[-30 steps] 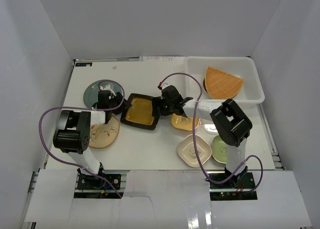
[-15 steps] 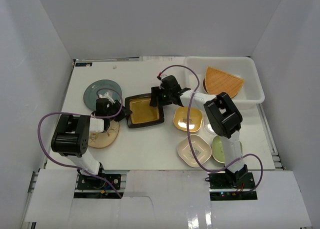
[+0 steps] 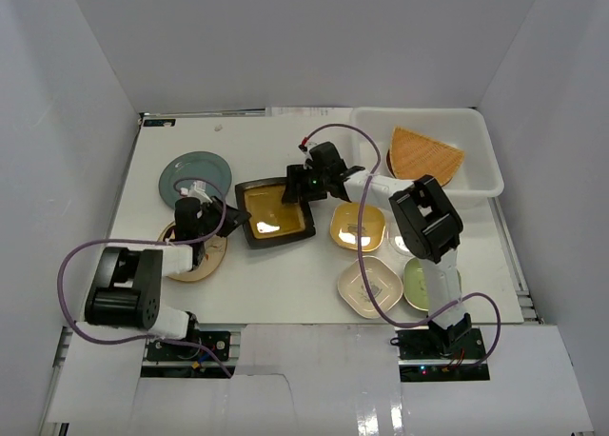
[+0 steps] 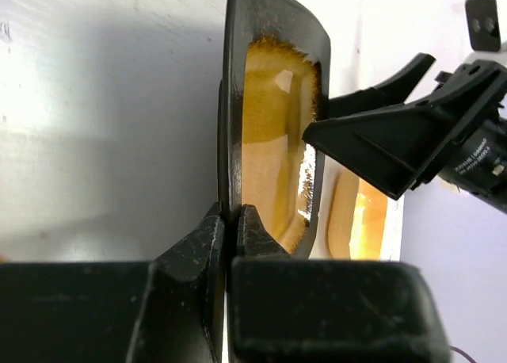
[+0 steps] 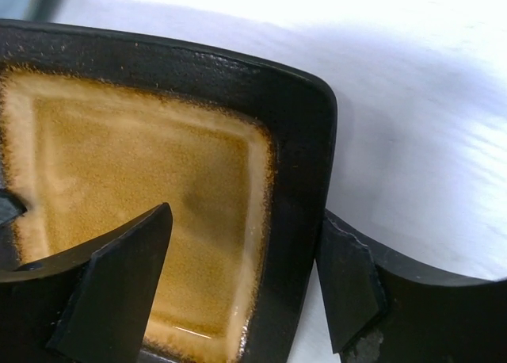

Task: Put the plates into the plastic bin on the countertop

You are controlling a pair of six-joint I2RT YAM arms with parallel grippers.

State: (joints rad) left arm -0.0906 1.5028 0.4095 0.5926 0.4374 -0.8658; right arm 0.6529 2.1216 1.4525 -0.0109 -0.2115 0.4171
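- Left gripper point(image 4: 230, 224) is down low at the left rim of the black-rimmed plate point(image 3: 276, 212), its two dark, wedge-shaped fingers point(image 4: 207, 236) pressed in on that thin edge from either side. That is a pinch.
- The plate is a rounded rectangle. It has a matte, speckled black rim and a glossy mustard-yellow well that catches a bright glint.
- It lies out on the flat white countertop point(image 3: 276, 274), left of centre and well apart from the plastic bin point(image 3: 419, 113). I cannot tell whether any edge is off the surface.
- Right gripper point(image 5: 242, 288) is at the opposite, far-right corner with its jaws spread. One black fingertip point(image 5: 127, 276) hangs over the yellow glaze, and the other sits just outside the rim, so the rim runs between them with a gap on the inner side.
- The bin is a milky, translucent tub with rounded corners at the far right. Inside it, the woven fan tray point(image 3: 425, 156), tan and finely ribbed, leans on something dark.
- The smooth teal round plate point(image 3: 195, 172) lies far left.
- The petal-patterned plate point(image 3: 202, 257) is partly under the left arm.
- To the right of the plate are a shiny yellow square dish point(image 3: 357, 227), a cream square dish point(image 3: 369, 286) and a green square dish point(image 3: 419, 284), all soft-cornered.
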